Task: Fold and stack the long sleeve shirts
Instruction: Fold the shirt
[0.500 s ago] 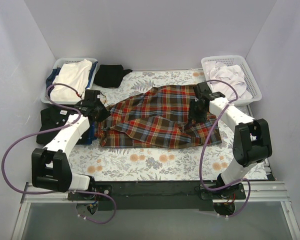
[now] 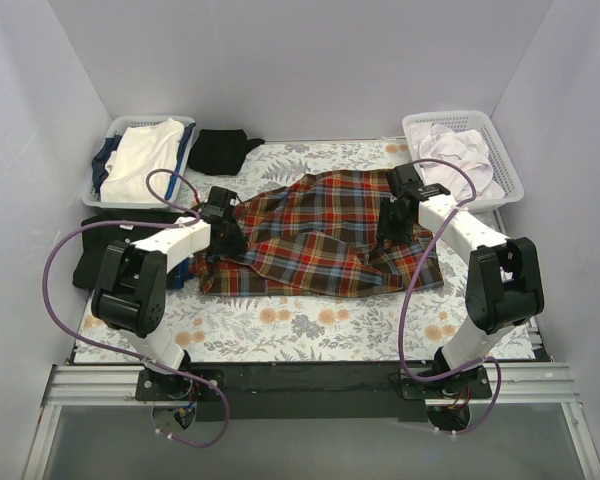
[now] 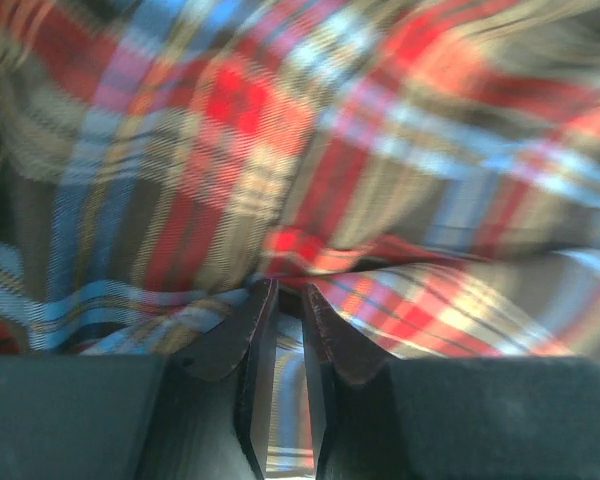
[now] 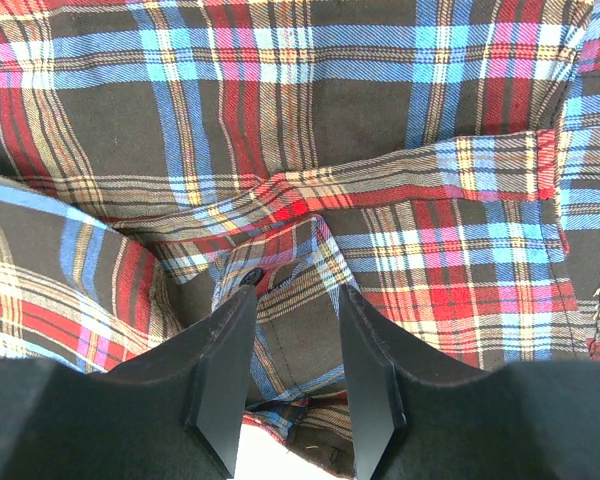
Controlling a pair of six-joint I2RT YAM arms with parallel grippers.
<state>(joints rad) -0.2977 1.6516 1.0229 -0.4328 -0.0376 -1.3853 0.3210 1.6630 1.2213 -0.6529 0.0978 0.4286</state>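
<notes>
A plaid shirt [image 2: 320, 235], red-orange with navy, yellow and light-blue lines, lies rumpled and partly spread across the middle of a floral tabletop [image 2: 310, 325]. From above, two white arms reach in from the near edge, one to each side of the shirt. The left hand [image 3: 288, 292] sits at the shirt's left edge, low against the cloth. In its own blurred wrist view the two dark fingers [image 3: 255, 340] stand almost together, still closing at a raised fold of plaid, with a strip of the cloth showing in the narrow gap between them. More of the shirt fills the view ahead of the fingertips. The right hand [image 4: 295, 295] is over the shirt's right part, near its far right corner, pointing down at it. Its fingers stand clearly apart and released, grasping nothing. Between and just ahead of them lies a narrow buttoned strip of the shirt, a small dark button just beside the tip of one finger. It is not clear whether the tips touch the cloth. A black shirt [image 2: 220, 150] lies bunched at the back of the tabletop, well apart from both hands. A dark stack [image 2: 100, 250] of folded cloth rests at the left edge, beside the left arm. A basket [image 2: 115, 125] at the back left holds a pale folded cloth [image 2: 145, 155]. Another basket [image 2: 510, 175] at the back right holds crumpled white cloth [image 2: 455, 150].
</notes>
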